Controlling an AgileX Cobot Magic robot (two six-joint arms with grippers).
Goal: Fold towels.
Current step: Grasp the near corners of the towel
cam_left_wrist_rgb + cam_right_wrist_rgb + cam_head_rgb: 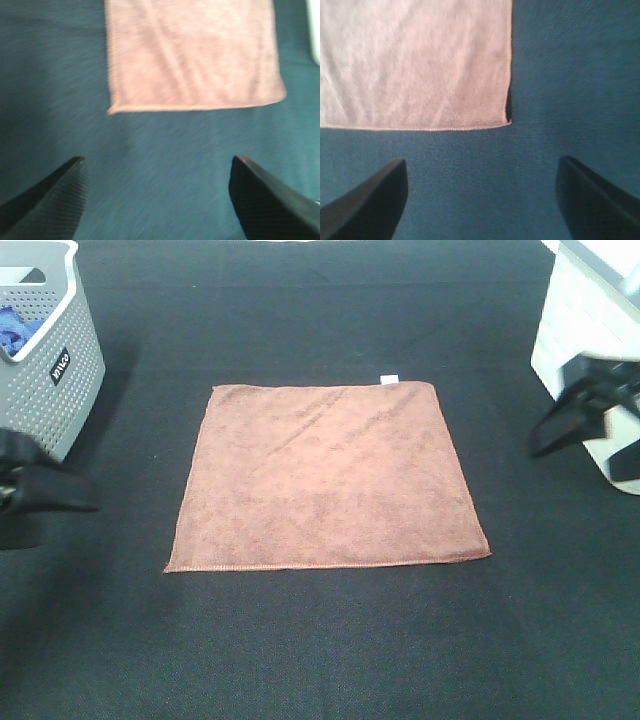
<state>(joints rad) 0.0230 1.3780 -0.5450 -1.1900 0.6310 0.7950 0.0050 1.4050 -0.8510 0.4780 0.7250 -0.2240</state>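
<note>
A square reddish-brown towel (325, 475) lies flat and unfolded in the middle of the dark table. A small white tag (389, 379) sticks out at its far edge. My left gripper (45, 490) hovers left of the towel, apart from it, open and empty. My right gripper (580, 420) hovers to the right of the towel, apart from it, open and empty. The left wrist view shows the towel (192, 52) beyond the open gripper (157, 192). The right wrist view shows a towel corner (415, 62) beyond the open gripper (480, 195).
A grey perforated basket (50, 355) stands at the far left with a blue cloth (14, 330) inside. A white container (590, 330) stands at the far right, behind my right gripper. The dark table cloth (320, 640) stretches in front of the towel.
</note>
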